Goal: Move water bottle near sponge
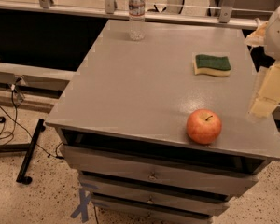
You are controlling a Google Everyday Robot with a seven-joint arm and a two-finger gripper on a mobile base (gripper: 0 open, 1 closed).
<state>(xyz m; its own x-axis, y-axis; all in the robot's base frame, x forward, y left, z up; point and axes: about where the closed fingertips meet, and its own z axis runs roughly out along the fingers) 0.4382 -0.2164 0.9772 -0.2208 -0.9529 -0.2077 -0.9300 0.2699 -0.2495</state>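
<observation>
A small clear water bottle [136,13] with a white cap and a pale label band stands upright at the far edge of the grey cabinet top [144,83]. A sponge [212,65] with a dark green top and yellow body lies flat at the right side of the top, well apart from the bottle. My gripper [266,94], pale yellow, hangs at the right edge of the view, over the cabinet top's right edge and higher than the sponge, touching nothing.
A red-orange apple [204,126] sits near the front right edge. The cabinet has several drawers [151,174] at the front. A metal rail [84,8] runs behind the cabinet. Cables and a black stand [28,148] lie on the floor at left.
</observation>
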